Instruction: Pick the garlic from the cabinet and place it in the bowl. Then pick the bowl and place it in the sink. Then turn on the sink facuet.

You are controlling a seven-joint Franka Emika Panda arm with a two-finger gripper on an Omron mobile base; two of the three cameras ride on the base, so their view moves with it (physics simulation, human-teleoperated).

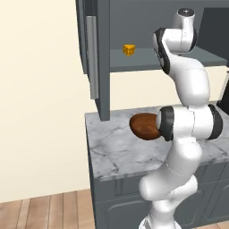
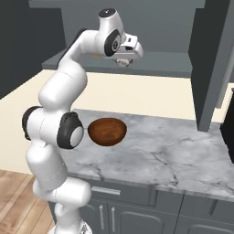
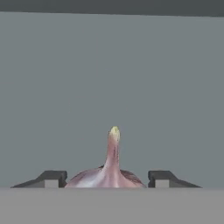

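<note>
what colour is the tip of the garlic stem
Pale yellow-green, above a pinkish-purple neck; the garlic shows best in the hand view.

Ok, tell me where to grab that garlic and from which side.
Grip the garlic across its wide bulb, not the thin tapering stem. In the hand view the claw already has a fingertip on each flank, stem pointing away, so close from those two sides.

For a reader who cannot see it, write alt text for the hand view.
A garlic bulb with a tall pale stem sits between the gripper and its two dark fingertips, against the cabinet and its plain grey interior.
</note>
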